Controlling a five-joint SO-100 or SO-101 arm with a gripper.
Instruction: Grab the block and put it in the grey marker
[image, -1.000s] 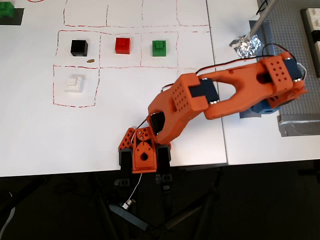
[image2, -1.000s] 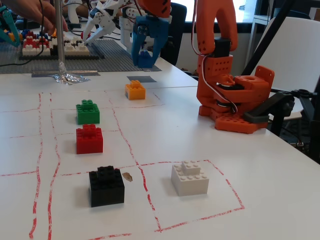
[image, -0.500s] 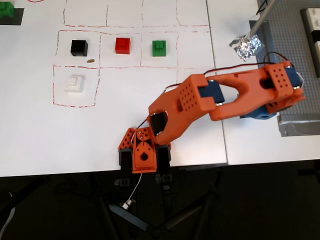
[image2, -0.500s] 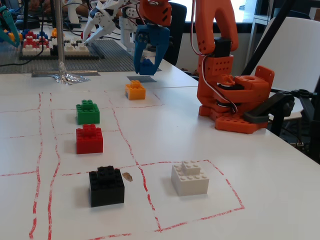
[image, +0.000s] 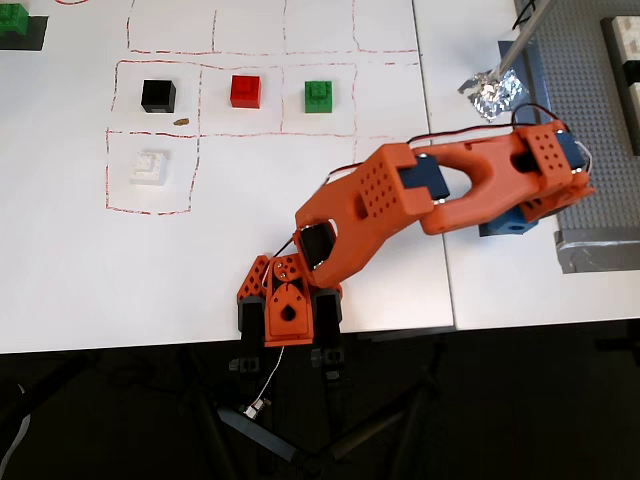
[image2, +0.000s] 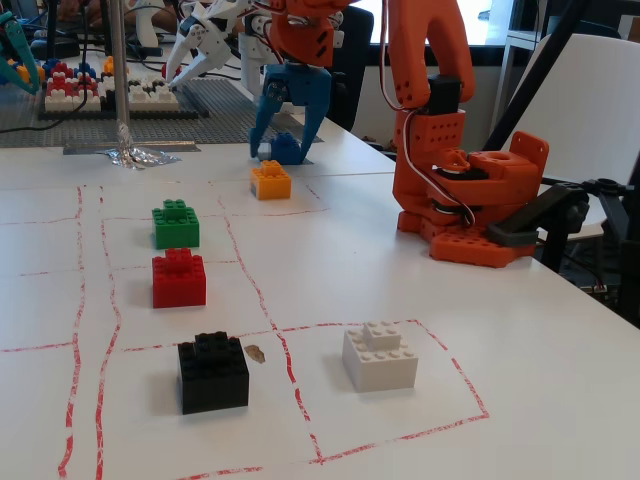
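In the fixed view the blue block (image2: 288, 149) sits on the table at the back, just beyond the orange-yellow block (image2: 271, 181). My gripper (image2: 281, 146) hangs over it, open, with one blue finger (image2: 262, 135) on each side of the block. Block and fingers hide nearly all of the grey marker, so I cannot tell how the block sits on it. In the overhead view my orange arm (image: 440, 195) reaches right, and its wrist covers block and marker; only a blue edge shows beneath it.
Green (image2: 176, 223), red (image2: 179, 278), black (image2: 212, 372) and white (image2: 379, 355) blocks sit in red-lined squares. Crumpled foil (image2: 140, 155) lies at a metal pole's foot, left of the gripper. A studded grey baseplate (image2: 200, 110) lies behind. The arm's base (image2: 470, 205) stands right.
The gripper has come down from above the table with the blue block. Its fingers have spread apart, and the block now rests on the table between them.
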